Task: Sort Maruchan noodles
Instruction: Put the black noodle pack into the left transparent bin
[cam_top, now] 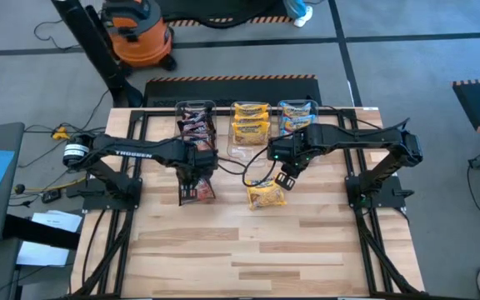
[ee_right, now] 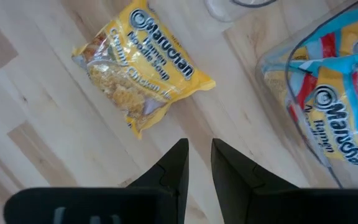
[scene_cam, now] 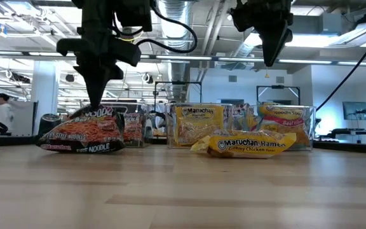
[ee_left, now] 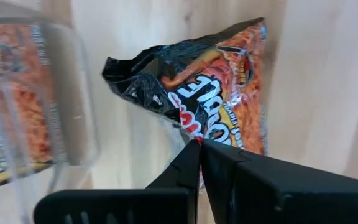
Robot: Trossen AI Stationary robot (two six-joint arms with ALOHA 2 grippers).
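Pinching edge of dark packet (ee_left: 213,99) w/ left gripper (ee_left: 200,144), fingers pressed together on it; packet lying on table (cam_top: 290,250) just in front of left tub (cam_top: 195,125), itself holding more dark packets; hovering above yellow packet (cam_top: 266,196) w/ right gripper (ee_right: 197,155), fingers slightly apart, gripping nothing; yellow packet lying flat in front of mid tub (cam_top: 249,125) holding yellow ones; blue packets sitting in right tub (cam_top: 297,115); touching nothing w/ right arm.
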